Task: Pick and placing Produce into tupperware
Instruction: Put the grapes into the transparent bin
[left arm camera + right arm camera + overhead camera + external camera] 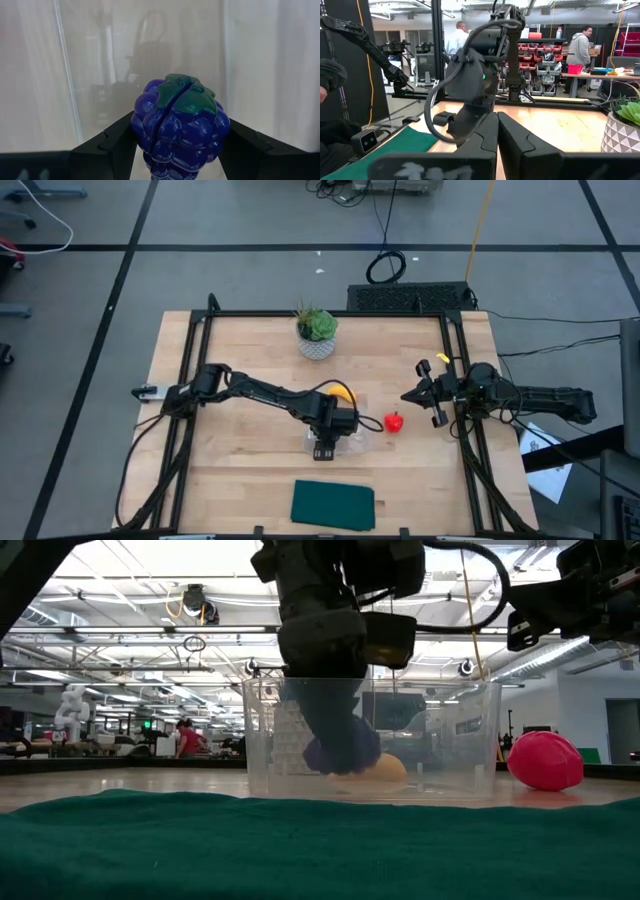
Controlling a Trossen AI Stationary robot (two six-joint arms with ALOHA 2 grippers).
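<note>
left wrist view: left gripper (176, 150) has its fingers clamped either side of the purple grape bunch (177, 127), jaws fairly wide bc the toy is fat, green leaf cap facing the cam, clear walls all round. low view confirms it: the gripper is down inside the tupperware (455, 740) w/ the grapes near the floor, banana (378, 770) lying outside behind the tub. red fruit (395, 422) sits on the table (230, 470) outside, just beside the tub on the right-arm side. right gripper (496, 145) is parked near the table's right edge, fingers pressed together, holding nothing.

handling, my guess: grapes look like hard hollow plastic, light, stiff, glossy + bumpy so pads can slide off the lobes; squeezing across the widest middle as now looks safest. red fruit prob same, smooth n rounded, apt to roll, so take it across its middle. tub is thin + light, could skid if bumped. green cloth (333, 505) and potted plant (317, 332) not involved.
</note>
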